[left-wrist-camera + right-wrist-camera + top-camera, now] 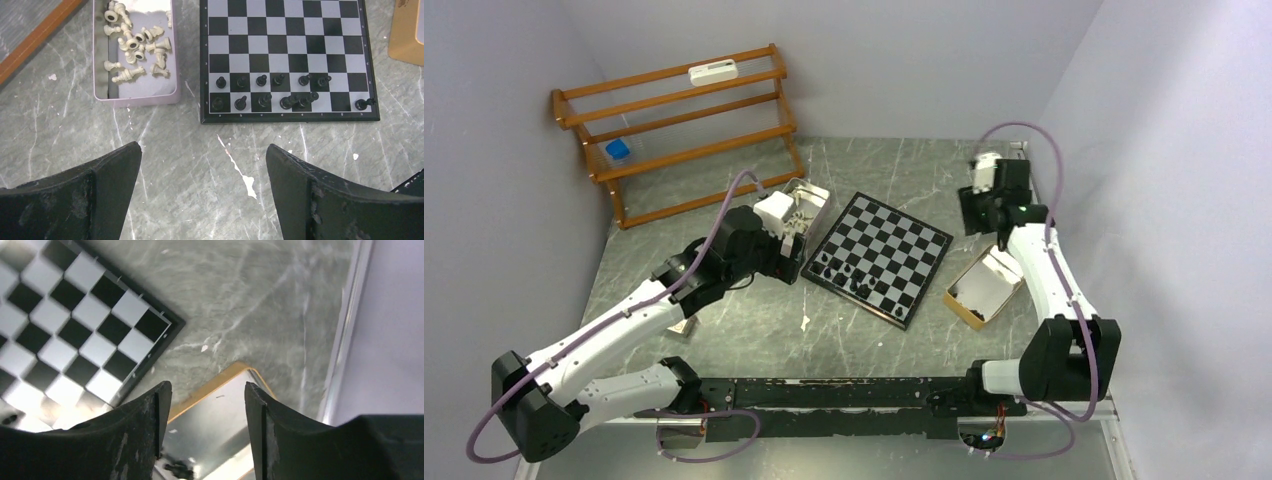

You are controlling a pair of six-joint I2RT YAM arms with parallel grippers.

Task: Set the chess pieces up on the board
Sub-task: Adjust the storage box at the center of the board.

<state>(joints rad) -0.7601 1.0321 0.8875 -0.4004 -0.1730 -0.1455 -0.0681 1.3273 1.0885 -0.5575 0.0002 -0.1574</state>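
Left wrist, black chess pieces [261, 80] on board [287, 30], beyond spread left hand [202, 150].

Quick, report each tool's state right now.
Left tool: open wide, holding nothing.
Right tool: open, nothing between its fingers.
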